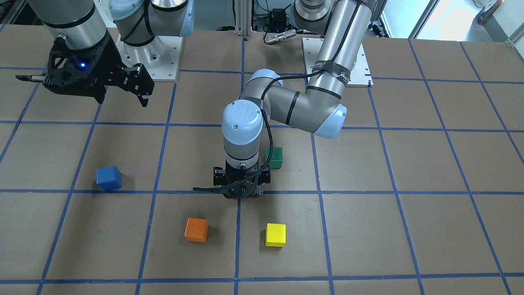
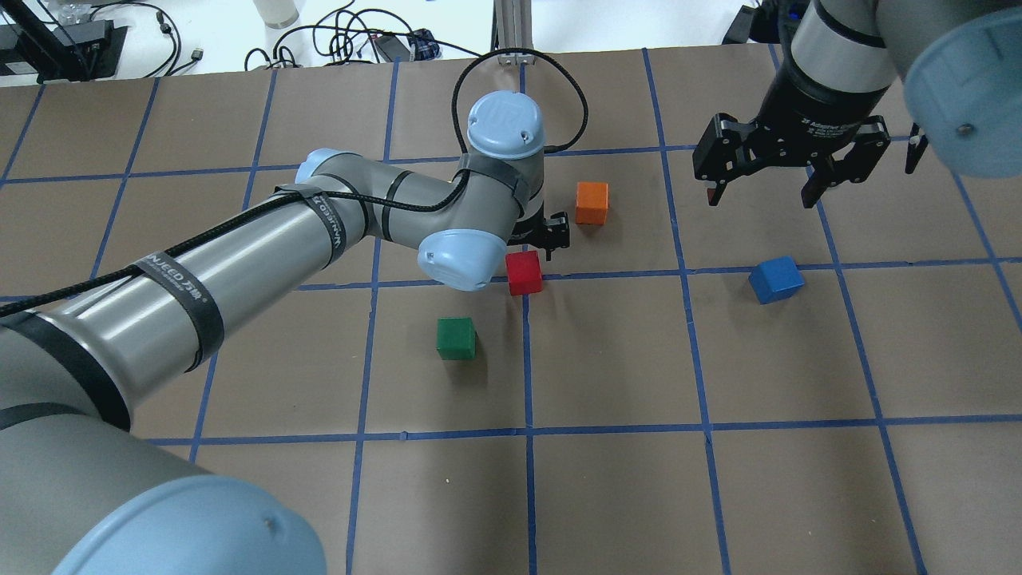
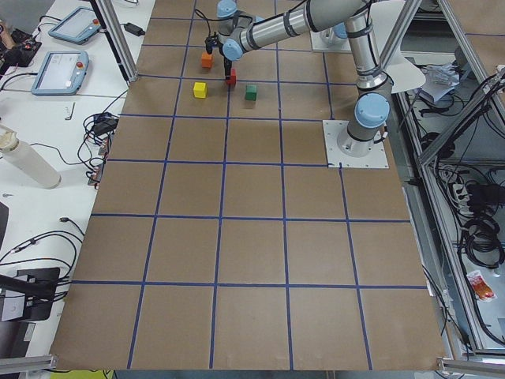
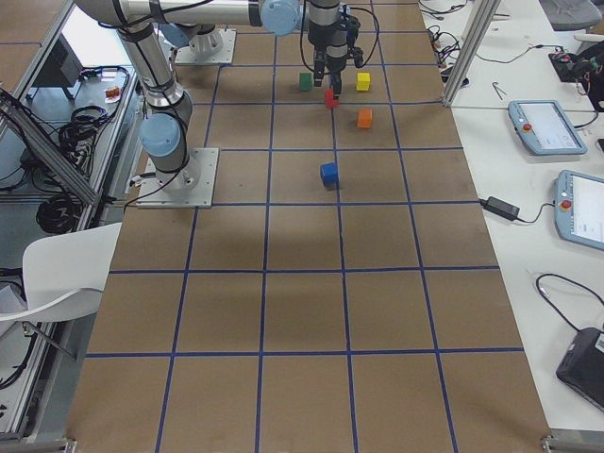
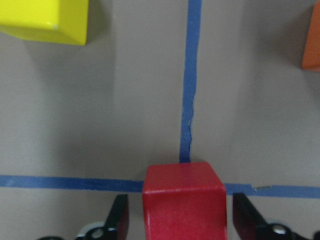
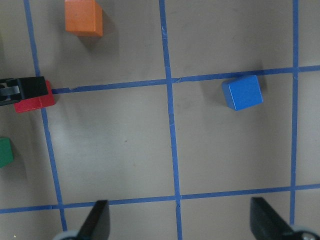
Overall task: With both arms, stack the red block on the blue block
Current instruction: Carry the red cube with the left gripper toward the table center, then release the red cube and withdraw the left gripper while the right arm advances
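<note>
My left gripper [image 5: 183, 222] is low over the counter [image 2: 607, 359], jaws open and holding nothing. Its two fingers [image 5: 120, 218] straddle the red block [image 5: 184, 200], and a sliver of counter shows on either side of the cube. The block seems to rest on a crossing of the blue tape lines [image 5: 189, 85], squarely between the fingers.

Ahead of this gripper the yellow block [image 5: 45, 20] sits off to one side and the orange block [image 5: 312, 40] to the other, both clear of the fingers. The green block [image 2: 456, 337] lies behind it, towards my base.

My right gripper [image 2: 760, 196] hangs above the counter, spread wide and empty. The blue block [image 2: 775, 279] sits below it, on the side away from my base and well apart from the red one.

I judge the step in hand to be the release. To do it well I should open slowly, so both fingers leave opposite flat faces together rather than one pushing the cube sideways. Keeping clear of the faces should keep the cube from twisting. I would then lift straight up before any sideways travel, to keep away from the orange block. The blue block looks slightly turned against the tape grid, so the red one will probably need matching rotation before placing.
</note>
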Tool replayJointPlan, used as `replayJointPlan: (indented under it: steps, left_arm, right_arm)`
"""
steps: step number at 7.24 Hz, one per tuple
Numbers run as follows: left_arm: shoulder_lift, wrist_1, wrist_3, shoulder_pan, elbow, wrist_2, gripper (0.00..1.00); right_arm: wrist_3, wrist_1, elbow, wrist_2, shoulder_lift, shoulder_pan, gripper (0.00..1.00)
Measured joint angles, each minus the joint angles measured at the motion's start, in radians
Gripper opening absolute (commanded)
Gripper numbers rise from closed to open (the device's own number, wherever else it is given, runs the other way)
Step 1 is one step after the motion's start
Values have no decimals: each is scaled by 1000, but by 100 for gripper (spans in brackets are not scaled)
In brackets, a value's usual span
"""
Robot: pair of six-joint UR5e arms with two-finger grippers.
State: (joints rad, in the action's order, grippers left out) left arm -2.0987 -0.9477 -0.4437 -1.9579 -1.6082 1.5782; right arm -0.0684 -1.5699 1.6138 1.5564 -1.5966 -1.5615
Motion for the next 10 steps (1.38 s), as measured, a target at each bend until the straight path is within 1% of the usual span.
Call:
replayJointPlan:
  steps: [1,2,5,7,8,10]
  left_arm:
    - [41,-27,24,10,11,-29,100]
    - [97,-100,98,51,34,-53,100]
    - [292,-417,418,254,72,-62,100]
    - [431,-584,534,337,75,-53,100]
    - [492,-627,546,356,72,-50,100]
    - [543,-652,535,387,67,-50,100]
  right_arm:
    - [1,-4,0,-2,1,0,100]
    - [2,-19,0,-3,4,0,100]
    - [-6,-93,7,-12,29,-2,100]
    - [-10,-104,19,-14,59,-6,100]
    - [-13,-118,14,-16,88,-13,100]
    - [-16,-203,-4,-18,172,-48,100]
